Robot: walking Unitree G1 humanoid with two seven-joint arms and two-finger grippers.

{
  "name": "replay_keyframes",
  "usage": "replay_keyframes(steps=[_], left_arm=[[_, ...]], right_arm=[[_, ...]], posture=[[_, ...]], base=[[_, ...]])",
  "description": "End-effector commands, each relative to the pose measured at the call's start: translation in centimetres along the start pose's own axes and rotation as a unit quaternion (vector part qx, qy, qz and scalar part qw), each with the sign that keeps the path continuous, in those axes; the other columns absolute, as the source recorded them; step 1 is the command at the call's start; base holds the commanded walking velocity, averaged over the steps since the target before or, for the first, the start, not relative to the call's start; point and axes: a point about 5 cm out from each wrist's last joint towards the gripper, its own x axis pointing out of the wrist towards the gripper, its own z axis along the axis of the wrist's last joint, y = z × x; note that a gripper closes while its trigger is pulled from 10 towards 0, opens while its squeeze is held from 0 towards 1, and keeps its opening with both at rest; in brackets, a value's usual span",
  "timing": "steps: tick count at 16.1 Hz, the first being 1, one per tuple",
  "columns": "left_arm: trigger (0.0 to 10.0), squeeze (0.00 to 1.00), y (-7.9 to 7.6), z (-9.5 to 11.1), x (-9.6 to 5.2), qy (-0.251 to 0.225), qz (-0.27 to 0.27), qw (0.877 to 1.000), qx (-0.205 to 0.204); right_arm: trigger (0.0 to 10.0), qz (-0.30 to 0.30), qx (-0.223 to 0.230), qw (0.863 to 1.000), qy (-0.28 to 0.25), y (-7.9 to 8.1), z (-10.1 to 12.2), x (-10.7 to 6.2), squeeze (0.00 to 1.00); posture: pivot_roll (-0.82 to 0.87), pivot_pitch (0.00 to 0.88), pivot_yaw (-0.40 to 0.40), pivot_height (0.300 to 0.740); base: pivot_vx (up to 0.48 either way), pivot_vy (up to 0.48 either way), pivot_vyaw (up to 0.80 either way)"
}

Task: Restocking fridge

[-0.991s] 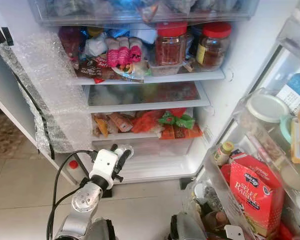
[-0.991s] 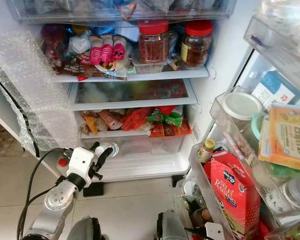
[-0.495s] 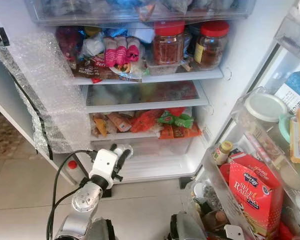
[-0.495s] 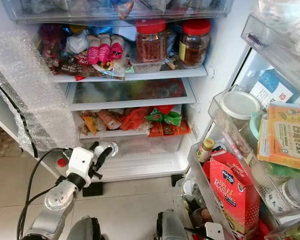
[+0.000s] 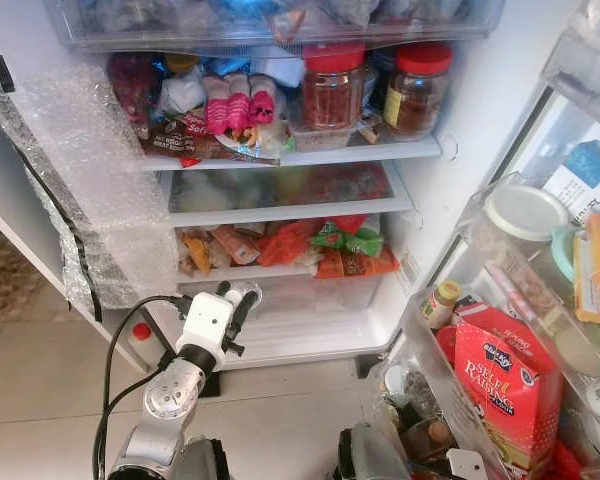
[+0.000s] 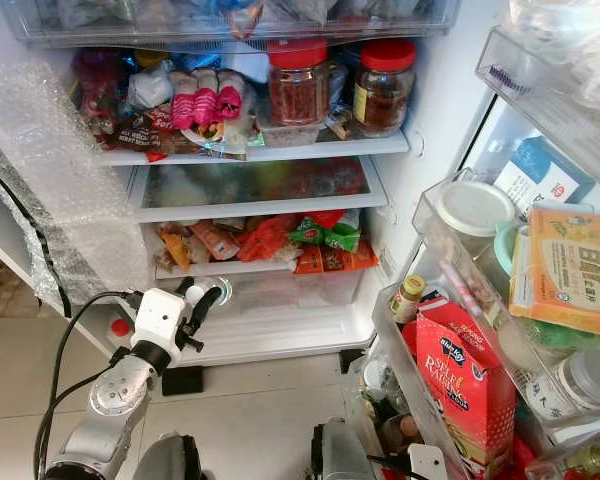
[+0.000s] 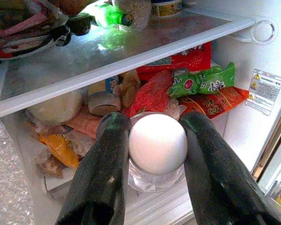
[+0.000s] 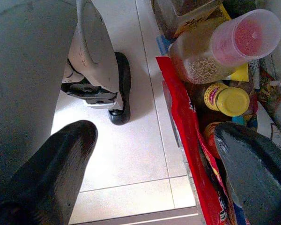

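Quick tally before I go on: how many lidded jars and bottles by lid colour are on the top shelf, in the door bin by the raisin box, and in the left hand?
Red-lidded jars on the top shelf: 2
Yellow-capped bottles in the door bin: 1
White-capped jars held in the left hand: 1
Total: 4

The frosted glass middle shelf (image 5: 290,195) holds bags, a green bottle and a tub — open room only towards its front. Below it, orange, red and green snack packets (image 5: 320,245) crowd the lower shelf; red-lidded glass jars (image 6: 298,80) and pink-wrapped packets (image 5: 235,100) fill the top shelf.
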Motion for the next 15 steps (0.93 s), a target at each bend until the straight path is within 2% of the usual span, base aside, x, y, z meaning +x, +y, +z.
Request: replay_keyframes(steps=[1, 4, 7, 12, 15], left_arm=[[10.0, 0.0, -0.1, 0.4, 0.2, -0.011, -0.003, 1.0, 0.012], [10.0, 0.0, -0.1, 0.3, 0.2, -0.011, -0.004, 1.0, 0.012], [10.0, 0.0, -0.2, 0.3, 0.2, -0.011, -0.005, 1.0, 0.012], [10.0, 0.0, -0.3, 0.6, 0.5, -0.015, -0.007, 1.0, 0.011], [10.0, 0.0, -0.1, 1.4, 0.8, -0.036, 0.001, 0.999, 0.013]], right_arm=[[10.0, 0.004, 0.004, 1.0, 0.009, 0.3, -0.6, 0.0, 0.0], [10.0, 0.006, -0.003, 1.0, 0.016, 0.3, -0.7, 0.0, 0.0], [10.0, 0.014, 0.0, 1.0, 0.008, 0.5, -0.7, 0.0, 0.0], [10.0, 0.006, 0.007, 1.0, 0.004, 0.5, -0.7, 0.1, 0.0], [10.0, 0.007, 0.008, 1.0, 0.003, 0.5, -0.6, 0.1, 0.0]], posture=[[-0.18, 0.116, -0.018, 0.64], [-0.19, 0.11, -0.015, 0.64], [-0.19, 0.101, -0.011, 0.606], [-0.19, 0.092, -0.008, 0.606], [-0.19, 0.102, -0.012, 0.606]], base=[[0.0, 0.0, 0.0], [0.0, 0.0, 0.0], [0.0, 0.0, 0.0], [0.0, 0.0, 0.0], [0.0, 0.0, 0.0]])
